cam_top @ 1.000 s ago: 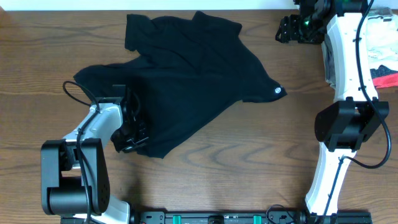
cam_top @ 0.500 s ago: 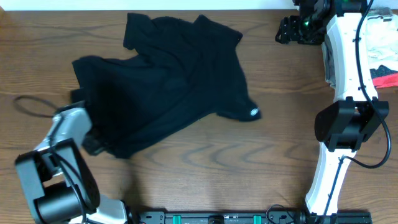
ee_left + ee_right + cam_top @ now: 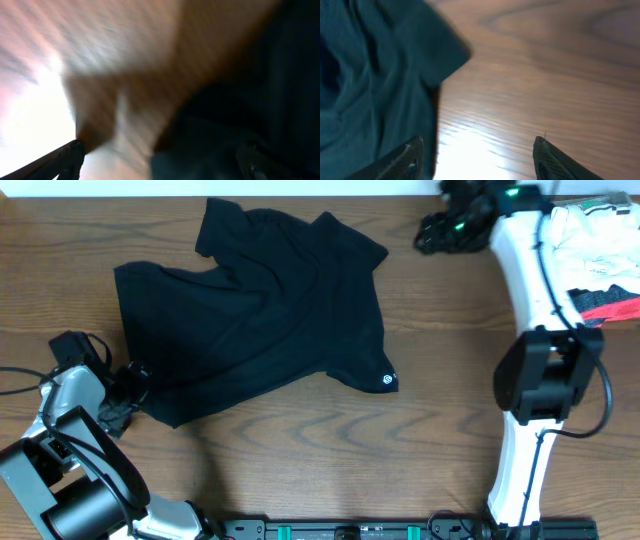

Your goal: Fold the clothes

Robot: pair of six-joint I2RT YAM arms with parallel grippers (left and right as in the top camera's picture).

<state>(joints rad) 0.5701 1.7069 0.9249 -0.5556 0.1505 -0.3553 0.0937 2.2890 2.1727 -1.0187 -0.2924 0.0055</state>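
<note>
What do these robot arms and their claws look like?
The left arm and right arm are smooth white shells linked by chunky black round joints, with thin black cables looping alongside. The left gripper and right gripper are black, two-fingered claws; a small green light glows behind the right one.

black shirt (image 3: 255, 310) dragged left, left pincer (image 3: 130, 383) opened

One black shirt (image 3: 260, 300), one table (image 3: 440, 420), one garment pile (image 3: 600, 255), one left end effector (image 3: 133, 382), one right end effector (image 3: 432, 232)
</note>
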